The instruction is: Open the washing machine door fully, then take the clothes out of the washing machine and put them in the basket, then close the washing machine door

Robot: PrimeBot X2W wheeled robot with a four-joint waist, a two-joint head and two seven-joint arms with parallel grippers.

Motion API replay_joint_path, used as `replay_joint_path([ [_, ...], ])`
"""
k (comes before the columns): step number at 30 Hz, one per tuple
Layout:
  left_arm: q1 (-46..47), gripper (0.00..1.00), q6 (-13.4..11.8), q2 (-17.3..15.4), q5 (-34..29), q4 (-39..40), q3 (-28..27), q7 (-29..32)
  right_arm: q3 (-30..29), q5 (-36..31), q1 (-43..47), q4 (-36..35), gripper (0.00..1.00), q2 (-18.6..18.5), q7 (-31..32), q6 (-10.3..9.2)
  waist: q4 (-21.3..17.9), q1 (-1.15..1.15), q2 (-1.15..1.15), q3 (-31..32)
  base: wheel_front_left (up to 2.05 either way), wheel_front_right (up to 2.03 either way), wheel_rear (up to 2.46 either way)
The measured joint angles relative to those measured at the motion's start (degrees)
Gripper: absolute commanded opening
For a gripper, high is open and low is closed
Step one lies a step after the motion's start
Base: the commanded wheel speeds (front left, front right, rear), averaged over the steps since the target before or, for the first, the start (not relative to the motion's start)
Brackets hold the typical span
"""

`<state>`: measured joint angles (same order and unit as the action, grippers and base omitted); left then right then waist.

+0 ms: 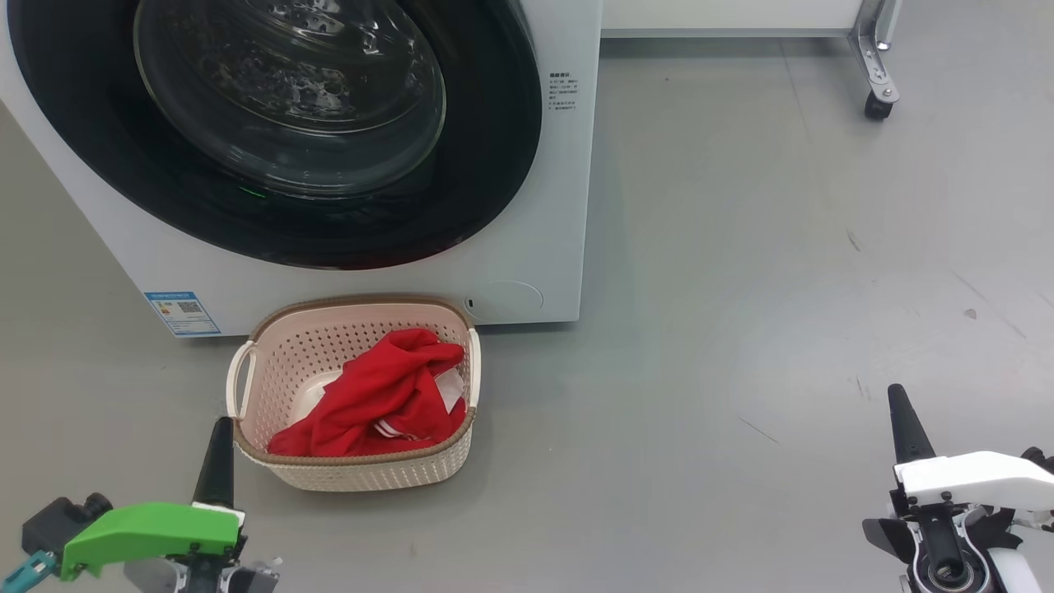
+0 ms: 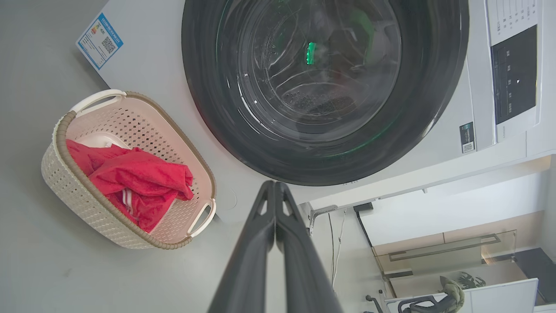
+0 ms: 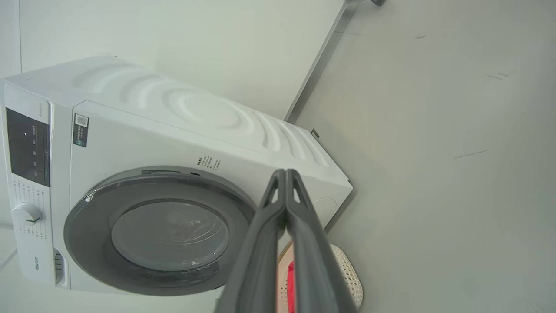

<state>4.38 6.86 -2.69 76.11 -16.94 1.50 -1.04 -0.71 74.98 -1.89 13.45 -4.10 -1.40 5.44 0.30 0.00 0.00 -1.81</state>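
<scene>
Nearest to the camera are the two grippers. The left gripper (image 1: pixel 221 430), under a green cover, has its two dark fingers pressed together and holds nothing. It hangs in front of the washing machine (image 1: pixel 543 247), a little farther out than the basket (image 1: pixel 370 476). The right gripper (image 1: pixel 898 403) is also closed and empty, well apart from the washing machine, out to its front right.

The basket stands just in front of the washing machine, below the washing machine door (image 1: pixel 486 165). The door lies flat against the machine's front, so I judge it is shut. The clothes (image 1: pixel 387 395) lie inside the basket in a loose heap.

The clothes look soft, light and floppy, and a raised fold on top of the heap seems the best place to pinch. The door is stiff and its glossy rim is probably slippery. I cannot tell where its handle is.
</scene>
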Motion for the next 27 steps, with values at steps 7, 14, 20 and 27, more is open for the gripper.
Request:
replay_joint_path([
  [7, 0.0, 0.00, 0.0, -0.1, 4.7, 0.3, -0.9, 1.1, -0.8, 4.9, -0.1, 0.5, 0.00, 0.0, 1.2, 0.21, -0.1, 0.00, 0.00, 0.4, 0.00, 0.00, 0.00],
  [14, 0.0, 0.00, 0.0, -0.3, 8.5, 0.5, -1.5, 2.3, -1.5, 9.3, -0.6, 1.0, 0.00, 0.0, 2.2, 0.54, -0.1, 0.00, 0.00, 0.8, 0.00, 0.00, 0.00],
  [20, 0.0, 0.00, 0.0, -0.5, 12.4, 0.7, -2.0, 3.5, -2.3, 13.6, -0.7, 1.5, 0.00, 0.0, 3.2, 0.92, -0.2, 0.00, 0.00, 1.2, 0.00, 0.00, 0.00],
  [27, 0.0, 0.00, 0.0, -0.7, 16.8, 0.9, -2.9, 4.6, -3.1, 18.4, -1.2, 1.9, 0.00, -0.1, 4.6, 1.05, -0.3, 0.00, 0.00, 1.6, 0.00, 0.00, 0.00],
])
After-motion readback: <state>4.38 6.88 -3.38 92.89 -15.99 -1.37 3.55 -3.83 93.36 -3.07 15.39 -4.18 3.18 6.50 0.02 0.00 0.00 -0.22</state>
